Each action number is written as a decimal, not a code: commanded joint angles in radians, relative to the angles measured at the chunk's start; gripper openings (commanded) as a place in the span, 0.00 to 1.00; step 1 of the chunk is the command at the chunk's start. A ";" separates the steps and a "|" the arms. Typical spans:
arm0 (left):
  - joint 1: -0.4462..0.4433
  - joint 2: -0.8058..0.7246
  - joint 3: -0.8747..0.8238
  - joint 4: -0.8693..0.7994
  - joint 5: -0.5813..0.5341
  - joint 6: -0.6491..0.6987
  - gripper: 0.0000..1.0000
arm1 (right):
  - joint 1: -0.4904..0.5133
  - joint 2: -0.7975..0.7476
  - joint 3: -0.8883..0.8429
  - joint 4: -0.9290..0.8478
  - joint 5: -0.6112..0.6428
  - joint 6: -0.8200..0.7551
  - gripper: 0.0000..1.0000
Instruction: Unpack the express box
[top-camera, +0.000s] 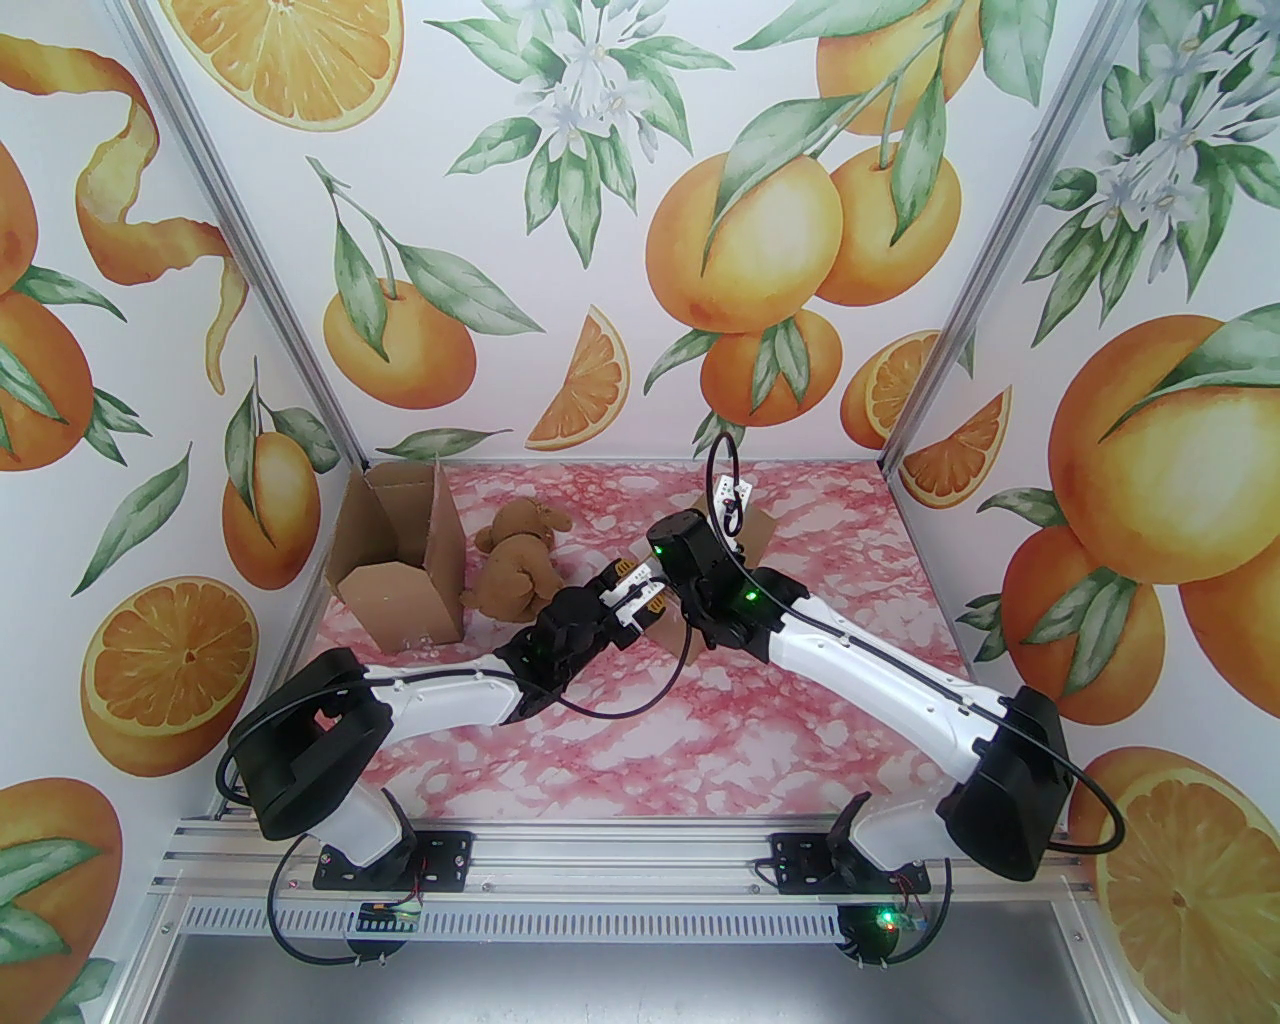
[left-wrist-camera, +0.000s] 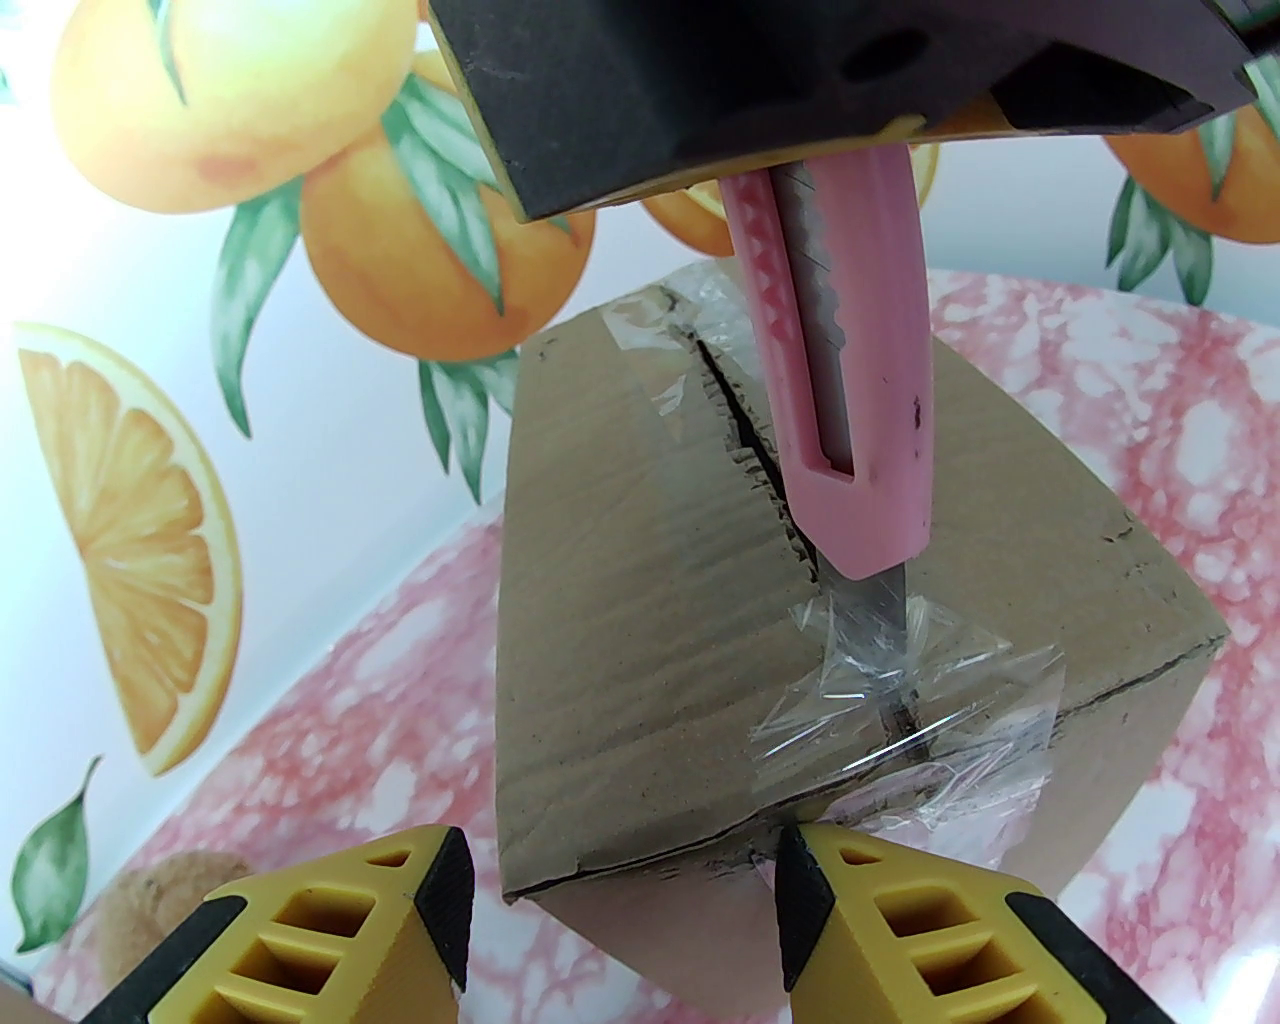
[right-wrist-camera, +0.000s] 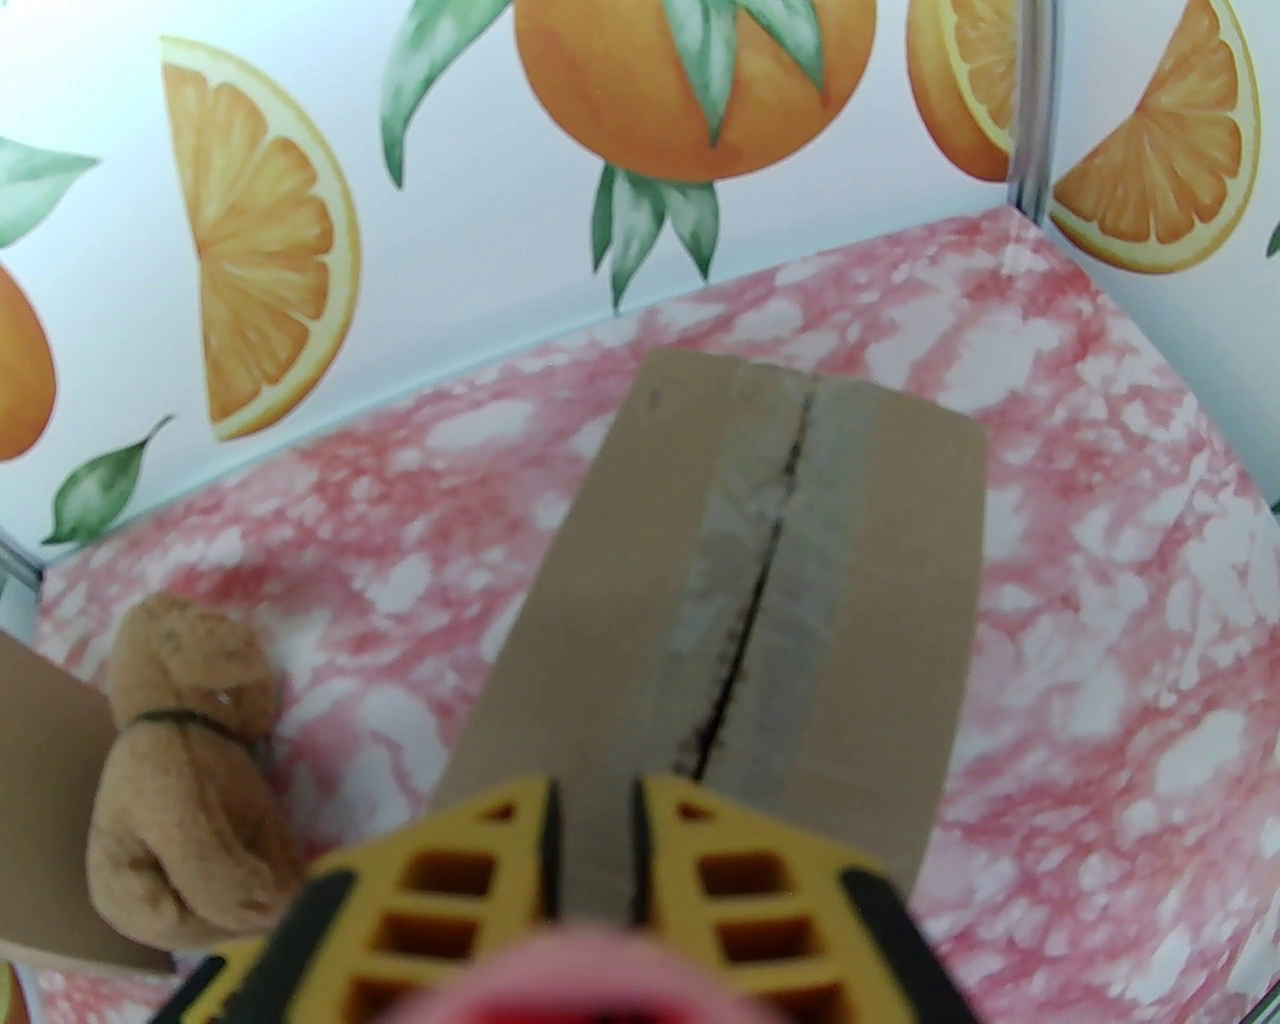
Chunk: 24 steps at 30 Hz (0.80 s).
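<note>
Two boxes sit on the tabletop (top-camera: 600, 760): an open box (top-camera: 395, 575) at the left with a soft toy (top-camera: 520, 575) beside it, and the taped box (left-wrist-camera: 650, 600) near the back, right of the middle. The left jaws hang open at the taped box's near edge and hold nothing, while the right jaws are clenched on a pink knife (left-wrist-camera: 860, 400) with its blade down in the split tape (left-wrist-camera: 900, 700). The taped box looks light and stiff but easy to dent, and its tape is slick, so I would hold it by its side walls, away from the blade.
</note>
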<state>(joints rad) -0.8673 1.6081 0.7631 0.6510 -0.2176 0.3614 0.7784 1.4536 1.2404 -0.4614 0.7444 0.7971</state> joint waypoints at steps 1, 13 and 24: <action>0.012 -0.010 0.024 -0.035 -0.066 -0.027 0.55 | 0.059 -0.018 0.040 -0.044 -0.089 -0.001 0.00; 0.011 -0.112 -0.046 -0.086 -0.011 0.031 0.56 | -0.032 -0.080 0.051 -0.021 -0.067 -0.109 0.00; 0.090 -0.193 -0.004 -0.202 0.112 0.030 0.57 | -0.070 -0.086 0.065 0.014 -0.133 -0.153 0.00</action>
<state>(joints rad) -0.8108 1.4433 0.7170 0.5060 -0.1719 0.3988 0.7097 1.3872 1.2713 -0.4675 0.6361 0.6651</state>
